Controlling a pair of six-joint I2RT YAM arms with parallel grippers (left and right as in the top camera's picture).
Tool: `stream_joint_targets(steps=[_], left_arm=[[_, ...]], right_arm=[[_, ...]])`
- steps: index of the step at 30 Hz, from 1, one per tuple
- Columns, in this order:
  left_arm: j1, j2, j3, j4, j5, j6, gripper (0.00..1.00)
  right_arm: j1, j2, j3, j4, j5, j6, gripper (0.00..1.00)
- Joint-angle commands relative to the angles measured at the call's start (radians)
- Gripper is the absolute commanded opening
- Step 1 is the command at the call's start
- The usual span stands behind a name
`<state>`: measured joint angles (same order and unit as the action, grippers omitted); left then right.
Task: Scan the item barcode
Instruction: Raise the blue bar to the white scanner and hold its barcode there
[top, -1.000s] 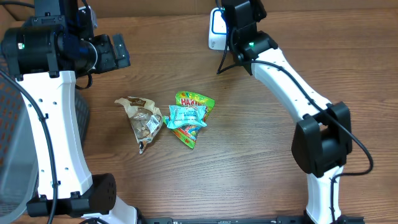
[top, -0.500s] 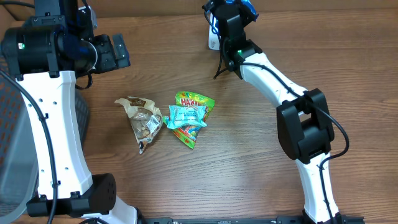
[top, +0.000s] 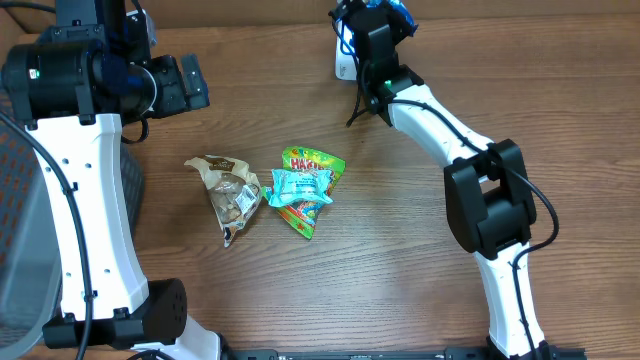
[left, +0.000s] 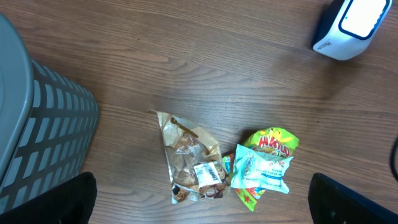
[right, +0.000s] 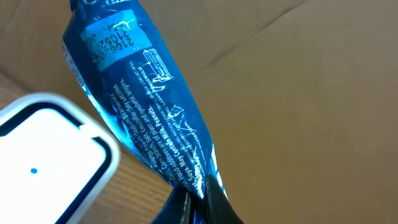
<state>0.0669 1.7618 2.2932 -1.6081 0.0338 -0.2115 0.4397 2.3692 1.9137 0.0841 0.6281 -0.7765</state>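
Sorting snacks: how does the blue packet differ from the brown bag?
The blue packet is glossy blue with white print; the brown bag is tan and crumpled. The blue packet is pinched in the right gripper by the scanner; the brown bag lies loose on the table. Both are snack packets.

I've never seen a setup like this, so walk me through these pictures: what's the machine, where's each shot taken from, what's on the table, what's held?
These are two robot arms at a wooden table. One picture looks down from above; the other two come from a camera on each arm's wrist. On the table lie a brown snack bag, a green candy bag and a pale blue packet overlapping it. A grey basket stands at the left, a white scanner at the far edge. The right gripper is shut on a dark blue packet, held up near the scanner. The left gripper is open and empty.
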Motion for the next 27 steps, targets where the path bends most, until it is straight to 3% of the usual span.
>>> stream_joint_targets(steps=[1, 19, 27], left_arm=[[-0.004, -0.016, 0.000, 0.001, 0.011, -0.017, 1.00], [-0.004, -0.016, 0.000, 0.000, 0.011, -0.017, 1.00], [-0.004, -0.016, 0.000, 0.000, 0.011, -0.017, 1.00]], right_arm=[[-0.004, 0.035, 0.023, 0.013, -0.001, 0.023, 0.04], [-0.034, 0.079, 0.023, 0.087, 0.062, 0.047, 0.04], [-0.016, 0.079, 0.023, 0.087, 0.186, 0.047, 0.04]])
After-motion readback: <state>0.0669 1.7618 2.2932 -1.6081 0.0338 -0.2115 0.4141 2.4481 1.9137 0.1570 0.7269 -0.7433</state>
